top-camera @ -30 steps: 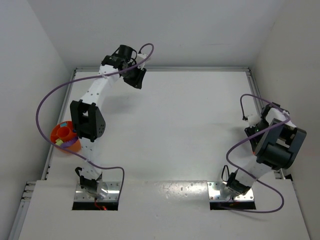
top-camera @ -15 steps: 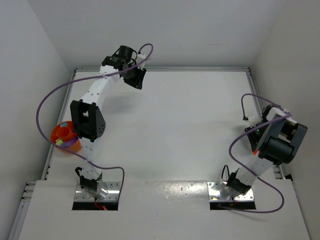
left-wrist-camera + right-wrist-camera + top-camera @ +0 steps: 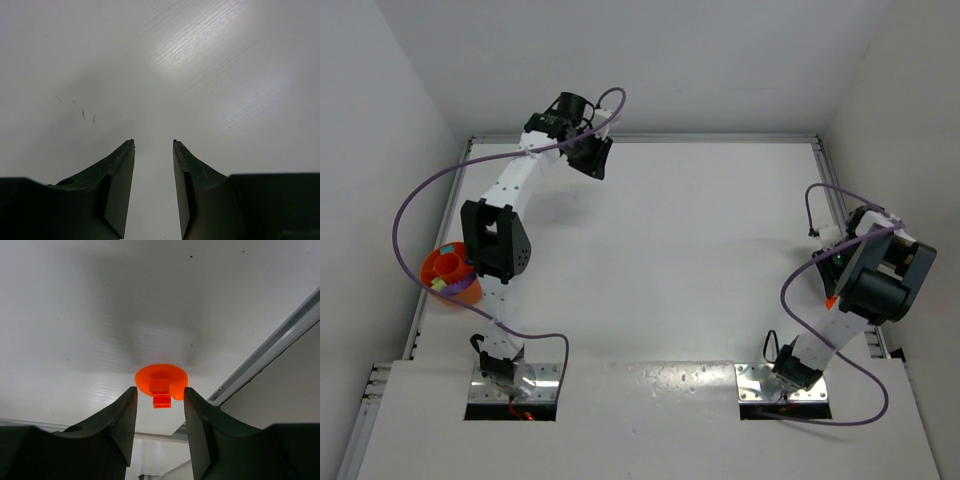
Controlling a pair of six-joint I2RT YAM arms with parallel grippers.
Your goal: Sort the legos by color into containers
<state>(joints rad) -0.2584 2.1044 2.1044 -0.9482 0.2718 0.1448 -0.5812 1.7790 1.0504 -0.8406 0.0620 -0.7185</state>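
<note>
A small round orange dish (image 3: 161,376) lies on the white table near the right rail, with orange legos (image 3: 161,394) on it. My right gripper (image 3: 160,389) hangs above it, open, with its fingertips framing the dish. From above, only a sliver of the dish (image 3: 830,300) shows beside the right arm (image 3: 875,285). A round orange bowl (image 3: 438,262) at the left edge holds lime (image 3: 438,286) and purple (image 3: 461,283) legos. My left gripper (image 3: 592,158) is stretched to the far back left. It is open (image 3: 153,142) over bare table with nothing between its fingers.
A metal rail (image 3: 272,347) runs along the table's right edge, close to the orange dish. The left arm's elbow (image 3: 492,240) stands right next to the orange bowl. White walls close in the back and both sides.
The right arm's upper part has swung a little to the right and back from the table's middle. The orange dish has stayed in place. The left arm has not moved.
</note>
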